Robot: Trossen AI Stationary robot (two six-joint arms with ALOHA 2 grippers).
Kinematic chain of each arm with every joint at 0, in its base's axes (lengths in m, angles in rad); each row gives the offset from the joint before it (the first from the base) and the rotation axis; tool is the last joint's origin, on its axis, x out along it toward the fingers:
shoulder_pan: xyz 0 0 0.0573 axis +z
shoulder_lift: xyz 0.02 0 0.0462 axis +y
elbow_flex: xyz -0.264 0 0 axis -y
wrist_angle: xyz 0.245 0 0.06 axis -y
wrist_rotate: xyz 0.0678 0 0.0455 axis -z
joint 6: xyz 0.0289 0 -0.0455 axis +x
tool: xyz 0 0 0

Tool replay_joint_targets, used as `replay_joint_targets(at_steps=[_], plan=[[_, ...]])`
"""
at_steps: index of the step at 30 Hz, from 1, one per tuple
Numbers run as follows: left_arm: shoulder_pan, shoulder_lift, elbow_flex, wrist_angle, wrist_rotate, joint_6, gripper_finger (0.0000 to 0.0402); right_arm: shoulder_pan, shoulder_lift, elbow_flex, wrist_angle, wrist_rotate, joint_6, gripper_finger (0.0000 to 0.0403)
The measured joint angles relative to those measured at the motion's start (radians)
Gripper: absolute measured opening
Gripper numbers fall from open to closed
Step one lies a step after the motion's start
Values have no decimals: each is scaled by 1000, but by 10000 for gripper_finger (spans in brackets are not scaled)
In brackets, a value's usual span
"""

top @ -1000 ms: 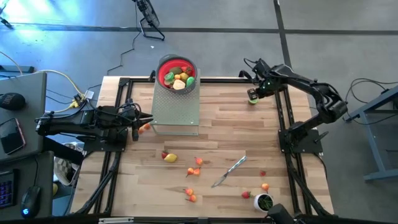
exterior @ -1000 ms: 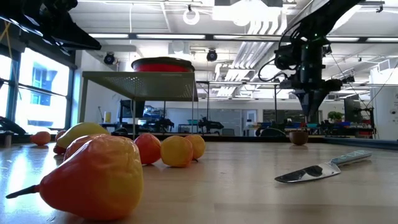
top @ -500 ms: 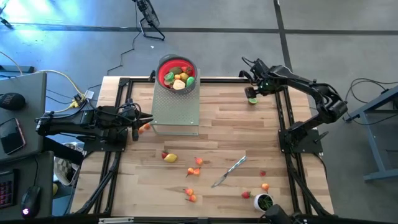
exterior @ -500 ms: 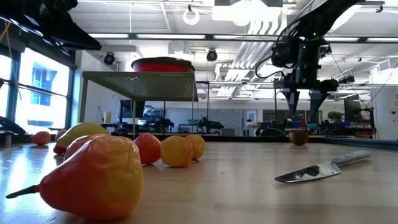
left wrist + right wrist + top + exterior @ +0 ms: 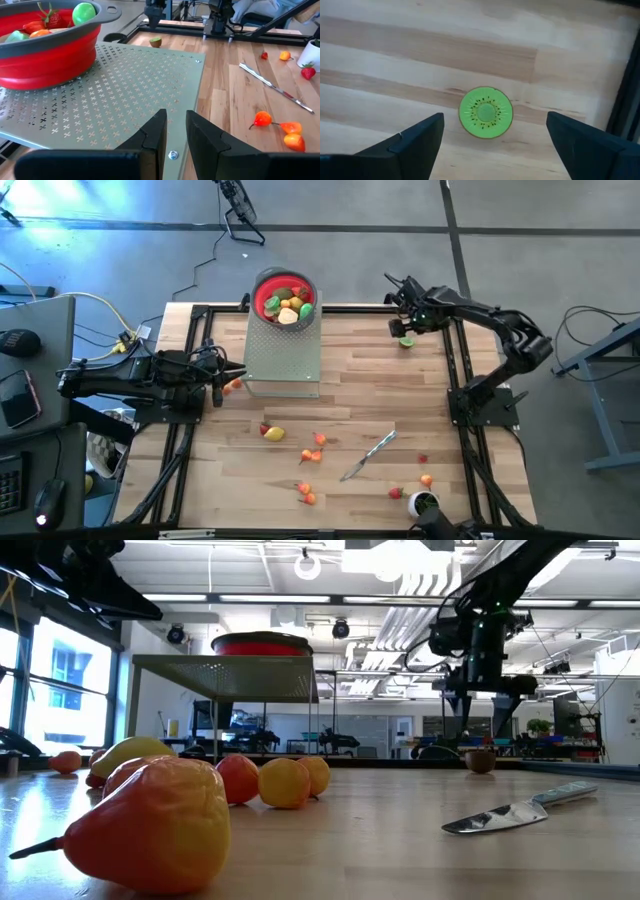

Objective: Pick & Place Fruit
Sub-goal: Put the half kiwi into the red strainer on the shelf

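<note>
A green kiwi half (image 5: pixel 485 112) lies cut face up on the wooden table near its far right corner (image 5: pixel 406 341). My right gripper (image 5: pixel 494 118) hangs above it, pointing down, open wide, one finger on either side and clear of it (image 5: pixel 481 718). More fruit fills the red bowl (image 5: pixel 284 298) on the perforated metal stand (image 5: pixel 283 355). Several small fruit pieces (image 5: pixel 272 432) lie scattered on the near half of the table. My left gripper (image 5: pixel 175 114) waits at the stand's left edge, fingers slightly apart and empty.
A silver knife (image 5: pixel 367 455) lies on the near right part of the table. A white cup (image 5: pixel 424 504) stands at the near right edge. An orange fruit (image 5: pixel 233 385) sits beside my left gripper. Black frame rails (image 5: pixel 455 370) run along both table sides.
My right gripper has opened wide from shut, rolled a little, and shifted slightly toward the table's left above the kiwi half. The kiwi half has stayed in place on the table.
</note>
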Motion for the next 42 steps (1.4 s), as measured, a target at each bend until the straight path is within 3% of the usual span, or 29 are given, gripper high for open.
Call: replay_joint_targets(at_steps=[26,42], plan=[[0,0,0,-23,-6,0,67,44,233,0,47,1,9,314],[0,0,0,-23,-6,0,67,44,234,0,58,1,-11,237]])
